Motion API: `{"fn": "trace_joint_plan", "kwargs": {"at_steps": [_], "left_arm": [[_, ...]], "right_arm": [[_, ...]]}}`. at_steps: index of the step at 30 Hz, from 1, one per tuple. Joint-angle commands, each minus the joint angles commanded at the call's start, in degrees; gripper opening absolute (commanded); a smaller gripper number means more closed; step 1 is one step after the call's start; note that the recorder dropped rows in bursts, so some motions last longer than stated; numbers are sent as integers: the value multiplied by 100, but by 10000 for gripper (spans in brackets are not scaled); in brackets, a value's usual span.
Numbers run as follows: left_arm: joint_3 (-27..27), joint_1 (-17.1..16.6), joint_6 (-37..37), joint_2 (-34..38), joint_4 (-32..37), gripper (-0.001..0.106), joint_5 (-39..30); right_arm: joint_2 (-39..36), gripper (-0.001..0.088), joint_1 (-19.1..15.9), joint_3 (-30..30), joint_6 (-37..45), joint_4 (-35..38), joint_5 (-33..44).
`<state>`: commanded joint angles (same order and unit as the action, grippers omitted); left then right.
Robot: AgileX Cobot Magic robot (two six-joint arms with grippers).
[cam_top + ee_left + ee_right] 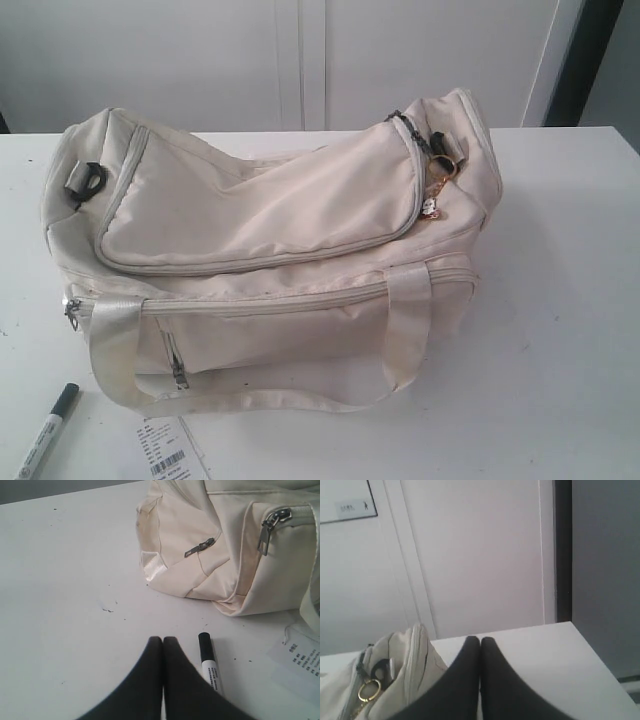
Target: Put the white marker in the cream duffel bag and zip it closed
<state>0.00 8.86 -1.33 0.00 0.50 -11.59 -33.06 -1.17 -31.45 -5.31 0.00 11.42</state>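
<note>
- Cream duffel bag (270, 230) sits mid-table (560, 300). Its top flap looks zipped all the way round, though from my exterior view I can't be sure of the far end.
- I see the white marker (210, 667) lying flat on the table off the bag's left front corner, apart from it, near a barcode label (170, 450).
- My left gripper (163, 641) has its jaws pressed together and holds nothing; the marker lies well below it.
- My right gripper (480, 640) is likewise closed and empty, still well away from the bag's end where the gold charm (367, 690) hangs.
- I judge we are at the very start: marker not picked up, bag not opened.
- Next I would spread the left jaws, straddle the barrel and close, while the right goes for the charm pull.
</note>
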Motion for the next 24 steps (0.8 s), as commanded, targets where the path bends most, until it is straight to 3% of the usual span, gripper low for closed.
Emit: {"fn": "trace_joint_plan", "kwargs": {"at_steps": [9,15,24], "left_arm": [[0,0,0,0,0,0,0],[0,0,0,0,0,0,0],[0,0,0,0,0,0,0]], "right_arm": [[-917,0,0,-756,693,260,1207],[-1579,0,0,-1335,2037,1568,1984],[-2561,0,0,-2124,3222,2874,2802]]}}
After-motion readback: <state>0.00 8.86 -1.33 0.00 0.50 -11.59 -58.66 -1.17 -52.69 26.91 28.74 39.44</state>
